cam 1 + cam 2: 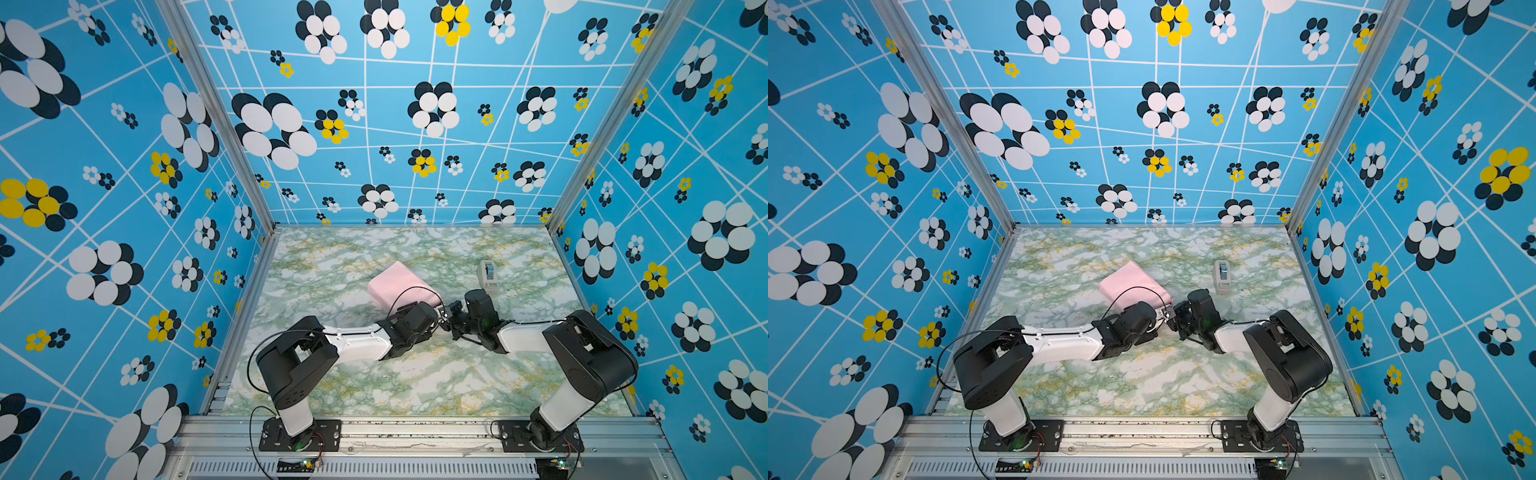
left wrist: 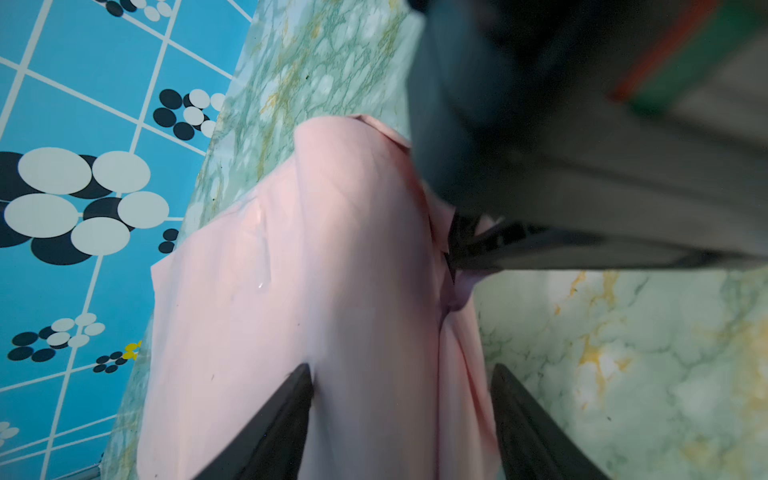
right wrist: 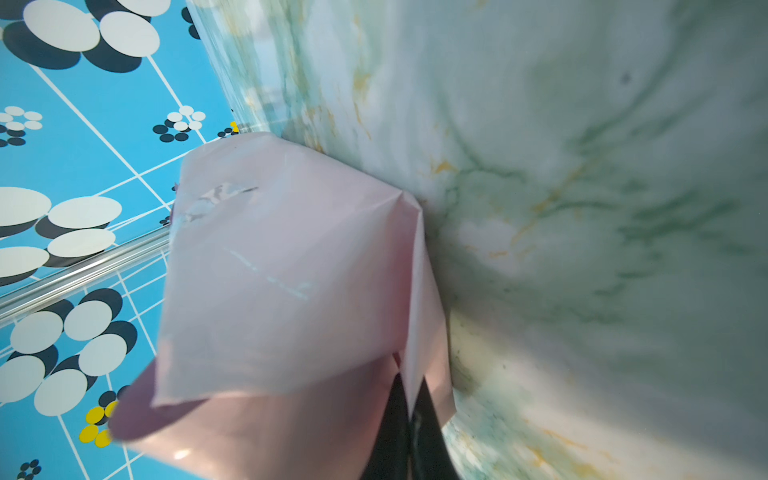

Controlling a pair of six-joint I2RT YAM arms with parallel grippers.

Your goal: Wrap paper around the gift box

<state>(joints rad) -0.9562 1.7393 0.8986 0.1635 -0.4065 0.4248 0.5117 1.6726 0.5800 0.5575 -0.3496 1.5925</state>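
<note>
The paper (image 1: 397,284) (image 1: 1131,282) lies pale pink side out, folded into a parcel on the marble table in both top views. The gift box is hidden under it. My left gripper (image 2: 403,374) is at the parcel's near right corner. Its fingers (image 2: 299,399) stand wide apart on either side of the covered end, both against the paper (image 2: 353,257). My right gripper (image 3: 411,401) comes from the right and is shut on a loose flap of the paper (image 3: 291,257), pinching its edge at that same corner. The two grippers nearly meet (image 1: 444,312).
A small white-grey tape dispenser (image 1: 488,275) (image 1: 1222,276) stands on the table (image 1: 332,257) behind the right gripper. Blue flowered walls close in the left, back and right. An aluminium rail (image 1: 415,432) runs along the front edge between the arm bases.
</note>
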